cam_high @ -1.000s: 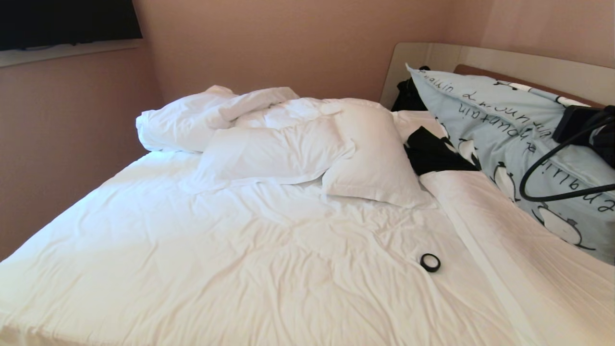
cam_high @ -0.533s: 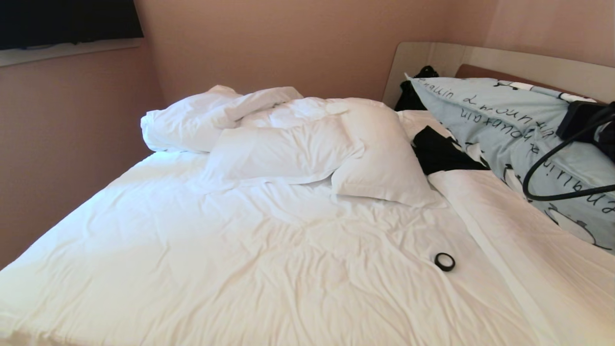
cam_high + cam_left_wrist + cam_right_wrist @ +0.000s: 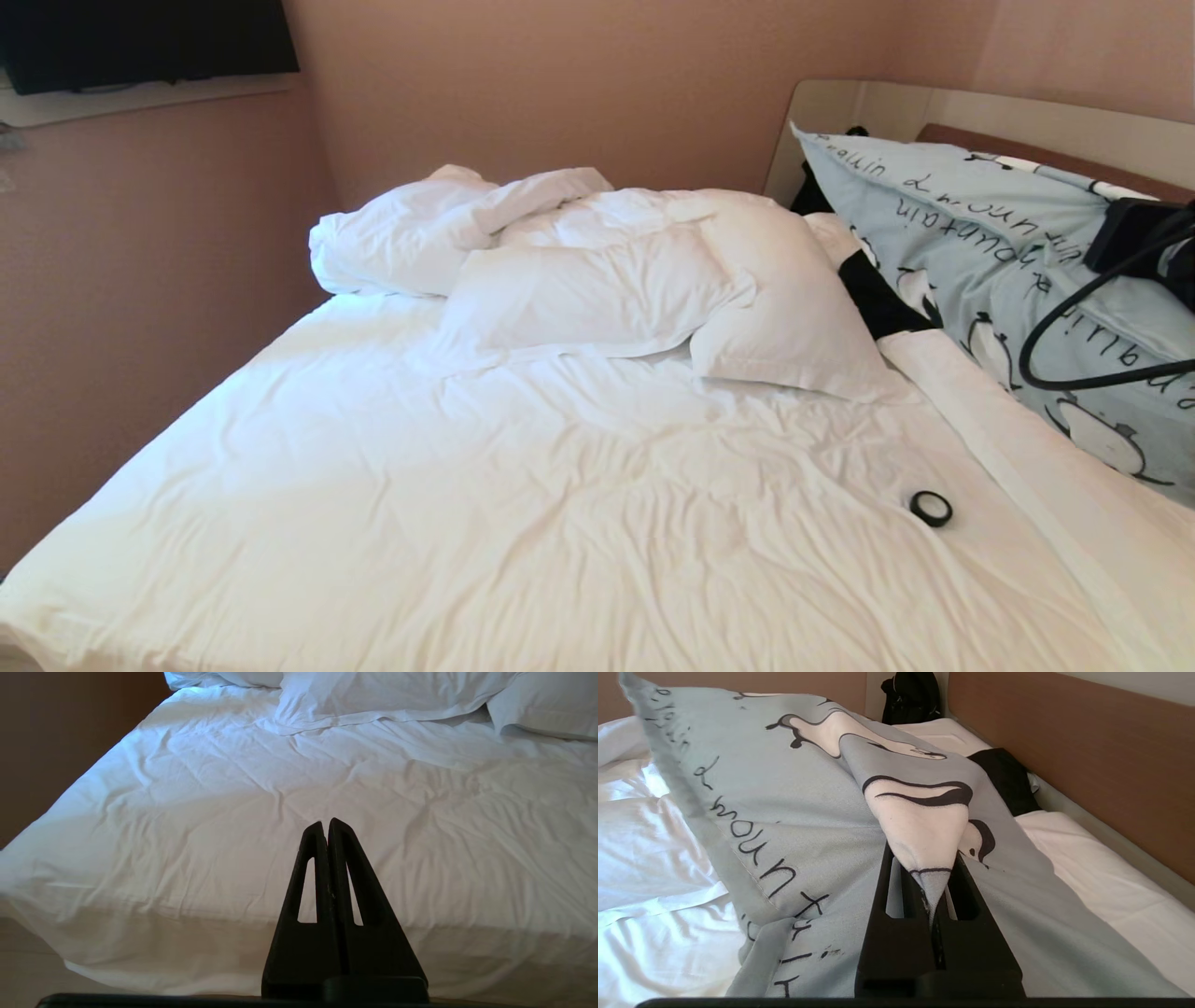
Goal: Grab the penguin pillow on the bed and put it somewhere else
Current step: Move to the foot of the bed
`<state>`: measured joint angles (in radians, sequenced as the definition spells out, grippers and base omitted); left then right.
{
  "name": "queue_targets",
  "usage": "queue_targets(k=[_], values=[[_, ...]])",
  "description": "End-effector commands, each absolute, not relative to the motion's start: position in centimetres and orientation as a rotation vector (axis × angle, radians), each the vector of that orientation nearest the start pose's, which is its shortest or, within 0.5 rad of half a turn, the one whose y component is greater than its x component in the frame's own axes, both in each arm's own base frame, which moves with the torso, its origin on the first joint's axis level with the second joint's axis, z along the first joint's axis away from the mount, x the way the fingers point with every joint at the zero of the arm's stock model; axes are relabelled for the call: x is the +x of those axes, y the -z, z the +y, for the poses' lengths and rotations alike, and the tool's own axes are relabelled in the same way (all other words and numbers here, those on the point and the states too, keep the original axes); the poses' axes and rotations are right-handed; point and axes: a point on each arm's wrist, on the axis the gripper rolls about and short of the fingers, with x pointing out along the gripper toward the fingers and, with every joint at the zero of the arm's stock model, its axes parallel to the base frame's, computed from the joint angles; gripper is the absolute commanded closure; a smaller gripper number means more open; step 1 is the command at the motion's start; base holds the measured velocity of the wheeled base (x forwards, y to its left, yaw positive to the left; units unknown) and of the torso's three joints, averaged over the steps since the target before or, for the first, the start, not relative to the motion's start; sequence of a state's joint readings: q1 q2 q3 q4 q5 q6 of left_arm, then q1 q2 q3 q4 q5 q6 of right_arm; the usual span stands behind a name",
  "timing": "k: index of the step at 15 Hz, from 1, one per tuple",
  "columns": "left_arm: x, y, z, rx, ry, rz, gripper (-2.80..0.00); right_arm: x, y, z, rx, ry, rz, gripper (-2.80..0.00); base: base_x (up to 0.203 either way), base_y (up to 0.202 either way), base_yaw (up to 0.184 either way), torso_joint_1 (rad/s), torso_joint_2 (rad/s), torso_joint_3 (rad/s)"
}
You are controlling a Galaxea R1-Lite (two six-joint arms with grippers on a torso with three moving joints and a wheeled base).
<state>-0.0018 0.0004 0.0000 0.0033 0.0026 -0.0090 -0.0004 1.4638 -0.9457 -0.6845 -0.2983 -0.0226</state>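
Nearest, the left gripper hangs idle off the foot edge of the bed, fingers pressed together, holding nothing, aimed over the wrinkled white sheet. It does not show in the head view.

On the sheet, toward the robot's right, lies a small black ring, flat, apart from everything else. Just beyond it a white folded strip of bedding runs diagonally along the right side.

The right gripper is at the right side of the bed, fingers clamped on a pinched fold of the penguin pillow. The fabric bunches up between the fingers, a penguin print right at the pinch. In the head view only the arm's black housing and a looping black cable show at the right edge, in front of the pillow. The pillow is tilted, one corner raised toward the headboard, its lower part in front of the white strip; whether it touches the mattress cannot be told. The script on it reads upside down from the head.

Mid bed, two white pillows and a bunched duvet sit piled. A black cloth lies between the white pillows and the penguin pillow. Another dark item sits in the far corner by the headboard.

On the far left wall hangs a dark screen.
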Motion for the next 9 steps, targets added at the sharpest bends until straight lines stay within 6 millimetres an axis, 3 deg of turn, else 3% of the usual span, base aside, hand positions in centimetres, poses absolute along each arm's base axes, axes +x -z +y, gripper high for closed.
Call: queue_targets(k=[1, 9], values=[[-2.27, -7.47, 0.01, -0.009, -0.002, 0.005, 0.00, 25.83, -29.24, -0.67, 0.002, 0.302, -0.158, 0.00, 0.000, 0.198, -0.001, -0.002, 0.00, 0.002], [-2.27, -7.47, 0.01, -0.009, -0.002, 0.005, 0.00, 25.88, -29.16, -0.67, 0.001, 0.303, -0.155, 0.00, 0.000, 0.195, 0.002, 0.002, 0.00, 0.003]])
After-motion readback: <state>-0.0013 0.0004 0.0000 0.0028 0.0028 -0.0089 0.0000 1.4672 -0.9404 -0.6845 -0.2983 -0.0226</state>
